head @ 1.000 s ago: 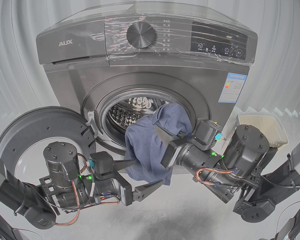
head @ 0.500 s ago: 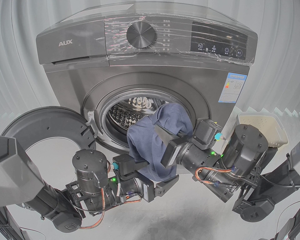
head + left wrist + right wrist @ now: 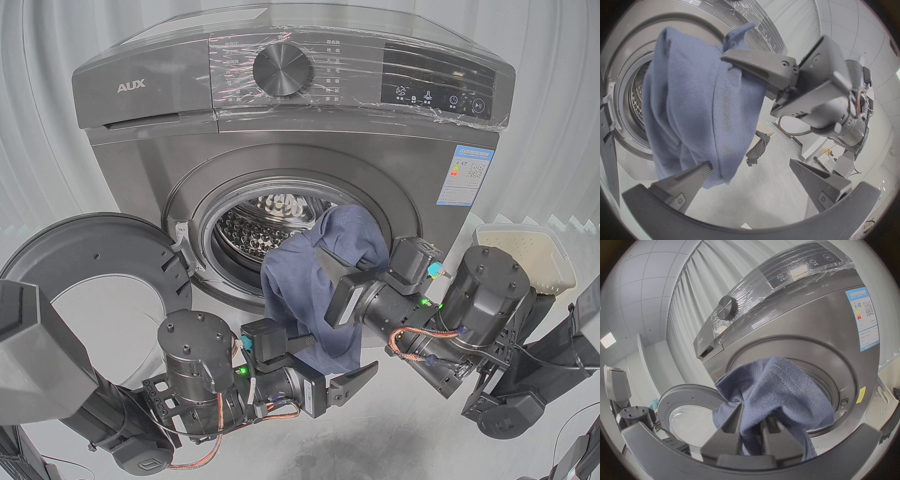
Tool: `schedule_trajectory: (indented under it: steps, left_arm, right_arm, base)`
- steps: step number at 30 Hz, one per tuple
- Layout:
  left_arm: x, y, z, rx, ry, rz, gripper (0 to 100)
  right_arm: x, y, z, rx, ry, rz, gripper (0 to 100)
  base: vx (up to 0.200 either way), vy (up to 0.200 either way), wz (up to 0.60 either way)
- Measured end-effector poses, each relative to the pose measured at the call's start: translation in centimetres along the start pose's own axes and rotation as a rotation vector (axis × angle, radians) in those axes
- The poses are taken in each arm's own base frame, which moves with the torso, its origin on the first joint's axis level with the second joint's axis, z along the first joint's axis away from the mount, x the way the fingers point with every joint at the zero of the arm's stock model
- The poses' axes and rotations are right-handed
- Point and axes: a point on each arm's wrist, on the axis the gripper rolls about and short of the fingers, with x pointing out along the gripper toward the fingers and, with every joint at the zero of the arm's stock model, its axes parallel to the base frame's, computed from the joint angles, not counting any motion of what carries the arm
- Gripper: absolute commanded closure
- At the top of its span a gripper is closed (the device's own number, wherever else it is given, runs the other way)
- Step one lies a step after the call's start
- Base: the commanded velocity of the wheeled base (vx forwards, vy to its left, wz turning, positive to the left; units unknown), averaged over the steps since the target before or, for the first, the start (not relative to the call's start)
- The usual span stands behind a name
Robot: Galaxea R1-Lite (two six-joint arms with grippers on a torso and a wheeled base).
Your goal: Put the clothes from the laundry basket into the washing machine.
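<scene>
Blue garment (image 3: 306, 287): pinched at its upper fold by the right pincer (image 3: 325, 256), it hangs in front of the drum opening (image 3: 250, 231) of the washing machine (image 3: 156, 162); most of the cloth drapes below that pincer, outside the machine.

Open door (image 3: 94, 256): stands to the left of the left pincer (image 3: 342, 356); a wide swing of that arm could strike it.

Left pincer: jaws spread, directly beneath the garment; the hem hangs just beside one finger (image 3: 693, 175) and partly between the two; closing too low would likely catch only the edge or nothing.

Right pincer: fingers pressed together on the cloth (image 3: 775, 387), just outside the opening; an early release would probably drop the garment down the machine front to the floor; pushing in with the tail unsupported could leave cloth draped over the opening's lower rim.

The two pincers are near each other; lifting the left one further risks contact.

Laundry basket (image 3: 562, 256): to the right of the right pincer, well apart; dark cloth lies in it.
</scene>
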Motion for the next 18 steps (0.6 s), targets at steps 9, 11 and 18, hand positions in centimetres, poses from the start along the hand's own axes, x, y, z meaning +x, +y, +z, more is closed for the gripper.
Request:
schedule_trajectory:
  steps: [9, 11, 18]
  left_arm:
    - [-0.7, -0.3, -0.9, 0.002, 0.041, -0.005, 0]
    - [-0.7, -0.3, -1.0, 0.002, 0.044, -0.005, 0]
    - [0.0, 0.0, -1.4, 0.001, 0.037, -0.004, 0]
  right_arm:
    - [0.6, -0.5, 0.3, -0.001, -0.015, -0.017, 100]
    - [0.7, -0.5, 0.3, -0.001, -0.017, -0.020, 100]
    - [0.8, -0.4, 0.3, 0.000, -0.019, -0.017, 100]
  base:
    - [0.000, 0.000, 0.00]
    - [0.000, 0.000, 0.00]
    - [0.000, 0.000, 0.00]
